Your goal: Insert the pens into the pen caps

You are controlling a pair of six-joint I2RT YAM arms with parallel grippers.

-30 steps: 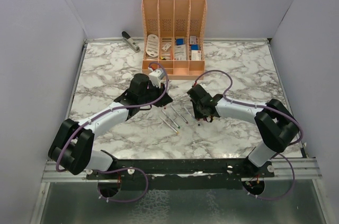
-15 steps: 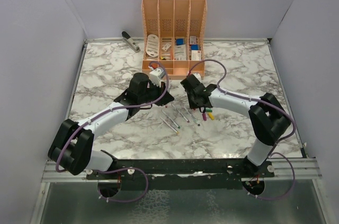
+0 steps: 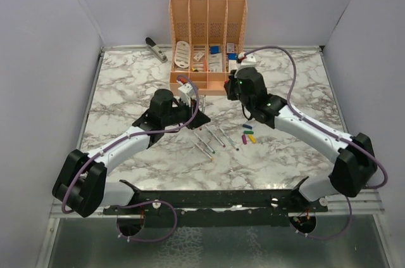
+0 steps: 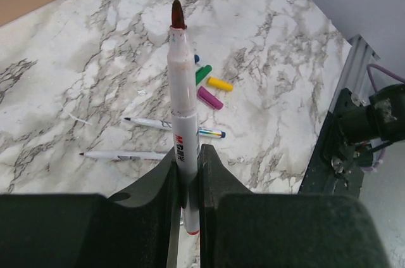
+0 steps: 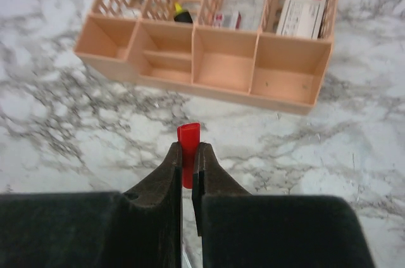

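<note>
Right jaws carried the red cap (image 5: 188,144) toward the organizer (image 3: 209,85).

white arm links (image 3: 123,142), black joints (image 3: 81,182) — purple cables (image 3: 295,75) looping alongside; black fingers (image 4: 218,185)

Open tabletop (image 3: 120,90) left; organizer (image 3: 207,81) ahead, pens (image 3: 212,138) between.

Glossy marble-look table (image 3: 126,90), matt peach plastic organiser (image 5: 209,89), smooth white plastic pen (image 4: 180,103), red plastic cap (image 5: 188,136)
</note>
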